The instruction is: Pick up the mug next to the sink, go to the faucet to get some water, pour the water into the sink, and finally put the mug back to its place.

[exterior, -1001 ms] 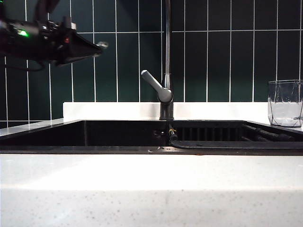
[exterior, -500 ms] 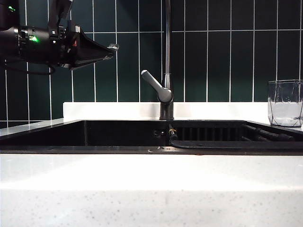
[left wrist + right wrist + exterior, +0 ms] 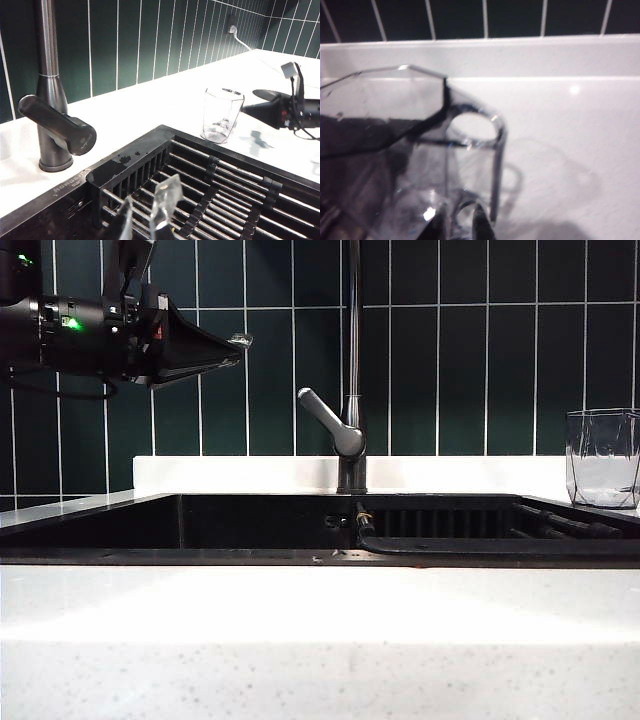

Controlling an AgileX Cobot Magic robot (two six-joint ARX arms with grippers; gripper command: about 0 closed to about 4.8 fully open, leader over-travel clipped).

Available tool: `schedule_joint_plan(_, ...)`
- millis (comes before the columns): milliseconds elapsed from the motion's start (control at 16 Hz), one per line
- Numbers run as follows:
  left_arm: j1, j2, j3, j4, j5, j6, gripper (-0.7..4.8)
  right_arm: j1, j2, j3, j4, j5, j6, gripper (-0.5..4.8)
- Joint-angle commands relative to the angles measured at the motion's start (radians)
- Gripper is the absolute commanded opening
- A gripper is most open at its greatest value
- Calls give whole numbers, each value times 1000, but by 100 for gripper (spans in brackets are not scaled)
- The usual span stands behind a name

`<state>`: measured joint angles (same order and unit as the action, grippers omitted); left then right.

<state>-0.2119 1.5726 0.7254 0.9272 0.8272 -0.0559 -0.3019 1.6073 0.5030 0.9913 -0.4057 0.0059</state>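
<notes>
Logging counts first: one mug, one faucet, one sink, one rack, two grippers.

Mug: a clear, colourless glass vessel with faceted walls and a looped handle (image 3: 603, 458). It stands upright on the white speckled stone counter (image 3: 320, 620), just beside the right end of the sink, at the right edge of the exterior view. Nothing is gripping it.

Sink: a wide black rectangular recessed basin (image 3: 100, 525). One ribbed dark rack (image 3: 225, 200) lies in its right part.

Faucet: a tall slim dark metal pipe on a short base (image 3: 351, 360), standing on the counter behind the middle of the basin. Its one grey lever handle (image 3: 325, 418) angles up towards the left of the exterior view.

Left gripper (image 3: 238, 340): level, high over the left part of the basin, pointing at the faucet pipe and well apart from it. In its wrist view the two translucent fingers stand slightly parted with nothing between them.

Right gripper (image 3: 257, 94): out of the exterior view. The left wrist view shows it as a black cone low over the counter, tip near the mug and apart from it. The left half of its own wrist view is taken up by the mug, handle side nearest. Its jaws are slightly parted.

Background: dark green wall tiles with white grout (image 3: 450, 370); one wall outlet with a white cord (image 3: 232, 25).
</notes>
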Motion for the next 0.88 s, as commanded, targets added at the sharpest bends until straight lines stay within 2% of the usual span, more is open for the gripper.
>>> schedule_joint_plan(63, -1, -2, 4, 12, 8, 19, 57, -2, 8, 32, 22, 11, -13, 65)
schedule_joint_plan(250, -1, -2, 4, 10, 8, 23, 56, -24, 8, 31, 21, 27, -14, 70)
schedule_joint_plan(375, -1, -2, 4, 10, 7, 23, 56, -49, 8, 31, 5, 18, -6, 107)
schedule_joint_plan(563, -1, -1, 4, 10, 7, 23, 54, -45, 8, 32, 13, -21, -6, 108)
schedule_joint_plan(876, -1, 19, 5, 11, 8, 23, 52, -20, 11, 78, 2, -15, -18, 108)
